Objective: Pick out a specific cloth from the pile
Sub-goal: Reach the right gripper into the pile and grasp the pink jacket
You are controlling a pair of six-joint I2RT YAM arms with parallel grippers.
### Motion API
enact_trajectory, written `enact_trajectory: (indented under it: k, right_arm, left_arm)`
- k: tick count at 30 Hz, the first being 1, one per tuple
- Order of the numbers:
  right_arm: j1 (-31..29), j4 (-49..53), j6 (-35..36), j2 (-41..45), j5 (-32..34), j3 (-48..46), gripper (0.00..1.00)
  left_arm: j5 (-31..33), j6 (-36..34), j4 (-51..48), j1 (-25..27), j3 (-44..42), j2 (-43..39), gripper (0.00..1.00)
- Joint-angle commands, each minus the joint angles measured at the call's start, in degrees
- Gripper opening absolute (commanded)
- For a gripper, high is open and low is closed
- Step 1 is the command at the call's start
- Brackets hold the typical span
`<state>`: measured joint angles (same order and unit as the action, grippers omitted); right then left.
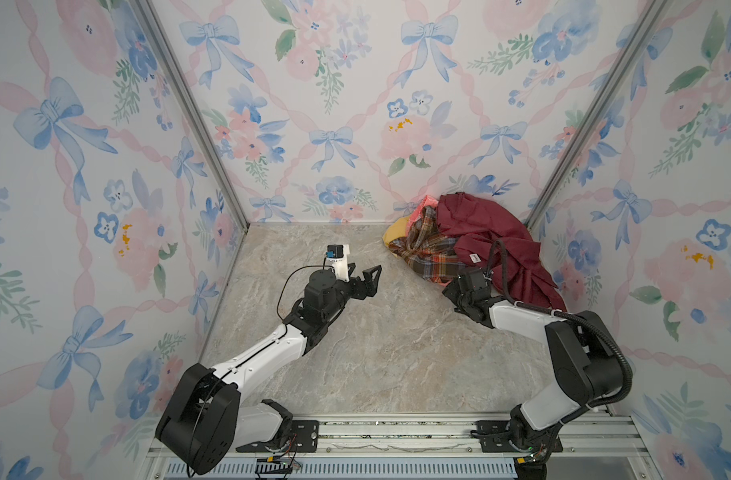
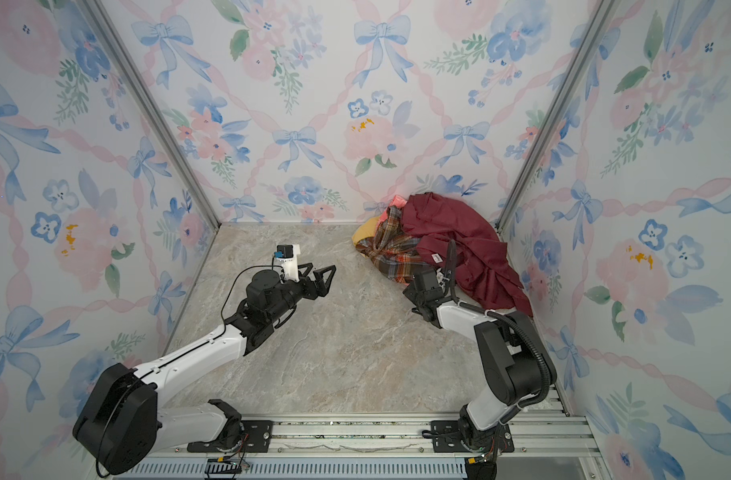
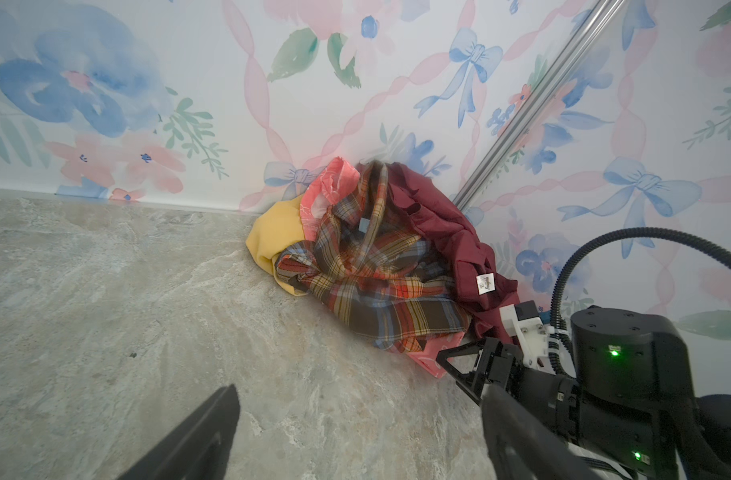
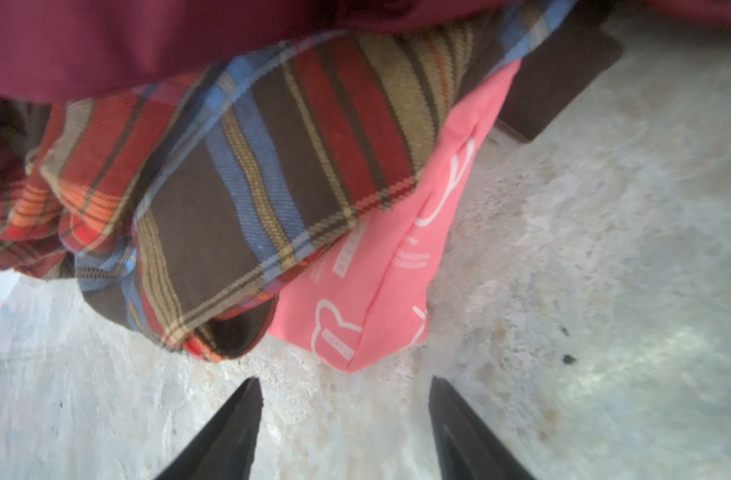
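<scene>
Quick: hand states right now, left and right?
Left hand: open, holding nothing.
Right hand: open, holding nothing; coral-pink thin cloth with white outline print lies just ahead of its tips.

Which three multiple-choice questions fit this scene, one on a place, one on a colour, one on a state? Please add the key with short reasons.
1. Where does the pile lie? A. far right corner B. the middle C. far left corner
2. What colour is the printed cloth under the plaid shirt? A. green B. pink C. white
3. How is the right gripper? A. shut on the shirt B. shut on the cloth C. open, holding nothing
Key: 1 A, both top views show it there; 2 B, pink with white drawings in the right wrist view; 3 C, its fingertips stand apart, short of the cloth.
</scene>
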<state>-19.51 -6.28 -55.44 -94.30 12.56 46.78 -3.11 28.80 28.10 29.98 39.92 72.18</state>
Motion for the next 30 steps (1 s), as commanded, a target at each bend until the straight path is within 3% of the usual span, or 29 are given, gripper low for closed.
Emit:
enact_trajectory:
  k: [1,18,22,28,30]
  right_arm:
    - [1.0,-2.8,-0.9,-2.7,0.0,1.3,0.62]
    - [2.9,-11.3,-0.8,-11.1,2.9,4.3,0.55]
    - [3.1,-11.7,-0.5,-11.9,3.3,5.0,0.43]
    - [2.8,-12.8,2.1,-9.6,4.4,5.4,0.05]
    - [2.5,-11.3,3.5,-8.0,5.7,6.3,0.00]
  left_arm:
    - [-1.2,0.9,-0.6,0.3,1.4,-0.2,0.93]
    - [-1.4,0.3,-0.6,0.3,1.6,0.9,0.92]
    - [-1.5,0.4,-0.6,0.3,1.6,1.2,0.92]
    - [-1.5,0.3,-0.6,0.3,1.6,1.4,0.92]
    - [-1.5,0.4,-0.6,0.3,1.7,1.5,0.92]
